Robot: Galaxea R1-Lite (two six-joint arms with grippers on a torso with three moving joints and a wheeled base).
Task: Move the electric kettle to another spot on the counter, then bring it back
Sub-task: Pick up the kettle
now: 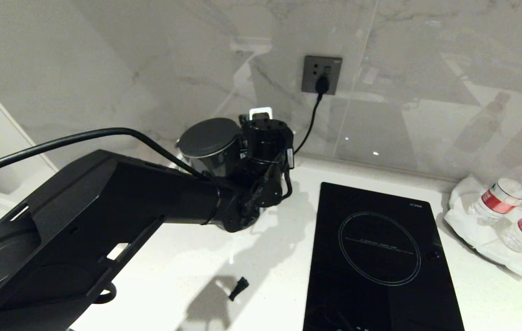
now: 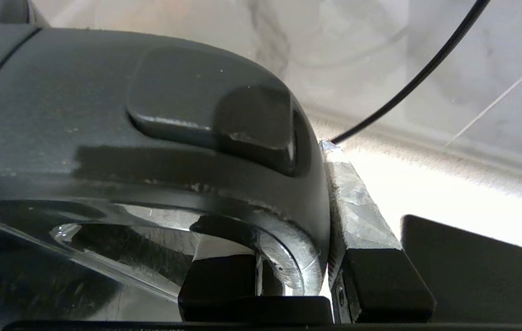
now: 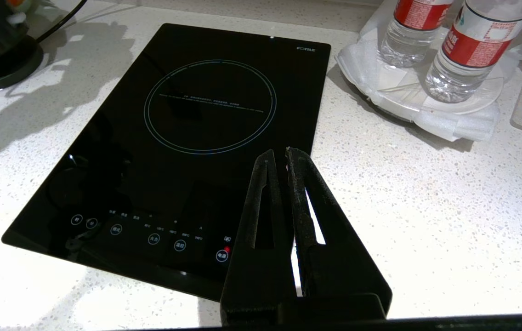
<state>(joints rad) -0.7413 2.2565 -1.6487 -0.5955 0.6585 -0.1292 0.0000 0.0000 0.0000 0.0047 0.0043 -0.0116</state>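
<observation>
One glossy black electric kettle (image 1: 209, 146), tapering with a flat dark lid, is seen at about eleven o'clock on the white speckled stone counter (image 1: 252, 257), near the marble-patterned wall. The left gripper (image 1: 261, 151) is set against its right side; in the left wrist view the jaws are closed on the curved loop handle (image 2: 261, 216), one foil-wrapped finger (image 2: 357, 216) pressed to its outer face, a detail hidden from the head view. One flat black glass hob (image 1: 380, 257) with a single ring lies at three o'clock. Two clear plastic water bottles (image 1: 509, 191) with red labels stand on white wrapping at two o'clock. Only the right wrist view shows the right gripper (image 3: 279, 158), jaws shut and empty, hanging over the hob's near edge.
</observation>
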